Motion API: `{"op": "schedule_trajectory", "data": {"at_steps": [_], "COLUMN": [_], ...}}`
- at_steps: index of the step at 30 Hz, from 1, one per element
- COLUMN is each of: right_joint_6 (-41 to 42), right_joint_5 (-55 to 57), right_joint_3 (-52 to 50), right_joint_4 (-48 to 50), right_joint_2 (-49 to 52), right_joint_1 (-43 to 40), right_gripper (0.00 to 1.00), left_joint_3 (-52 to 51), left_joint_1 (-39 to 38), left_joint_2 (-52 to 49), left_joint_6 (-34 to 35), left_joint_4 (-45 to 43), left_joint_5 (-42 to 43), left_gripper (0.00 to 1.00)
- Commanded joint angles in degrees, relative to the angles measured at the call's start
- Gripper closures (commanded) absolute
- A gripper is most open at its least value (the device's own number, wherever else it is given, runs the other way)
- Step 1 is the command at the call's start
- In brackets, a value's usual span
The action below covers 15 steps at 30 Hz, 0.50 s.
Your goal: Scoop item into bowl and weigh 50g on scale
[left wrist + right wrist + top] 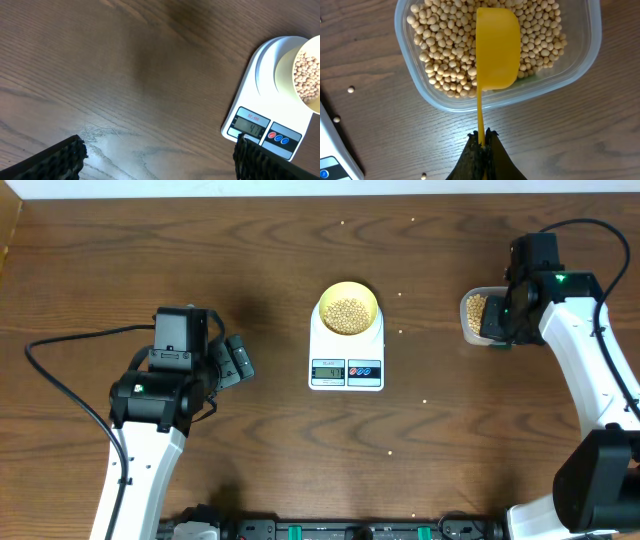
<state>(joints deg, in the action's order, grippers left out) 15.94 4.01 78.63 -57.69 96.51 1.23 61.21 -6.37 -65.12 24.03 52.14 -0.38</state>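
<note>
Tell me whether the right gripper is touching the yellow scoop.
Touching. The right wrist view shows the right gripper closed on the thin handle of the yellow scoop; the handle runs between the fingertips with no gap.

Left gripper (157, 152) hovers, jaws spread wide; right gripper (482, 137), arm outstretched, pinches the scoop (496, 50) handle.

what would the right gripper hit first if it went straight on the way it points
Probably the near rim of the clear rectangular plastic container, just ahead of the right gripper. Its bright yellow plastic scoop reaches over the small round tan beans. Height is unclear, so it might clear the rim.
</note>
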Motion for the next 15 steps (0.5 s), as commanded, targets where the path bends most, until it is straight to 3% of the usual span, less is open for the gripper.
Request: {"op": "schedule_trajectory", "data": {"at_steps": [1,15], "right_joint_6": [0.79,0.76], "right_joint_5": [-1.95,-3.17], "right_joint_3": [-0.42,-0.42], "right_joint_4": [0.07,-1.46], "right_joint_2": [0.15,0.13], "right_joint_1": [-0.24,-0.24], "right_gripper": [0.99,0.99], "left_joint_3": [0.61,0.61], "left_joint_1": [0.35,0.35], "left_joint_2": [-0.04,-0.04], "left_joint_6": [0.07,0.09], "left_joint_4": [0.13,0.13], "left_joint_5": [-0.98,-0.98], "left_gripper": [0.04,0.04]}}
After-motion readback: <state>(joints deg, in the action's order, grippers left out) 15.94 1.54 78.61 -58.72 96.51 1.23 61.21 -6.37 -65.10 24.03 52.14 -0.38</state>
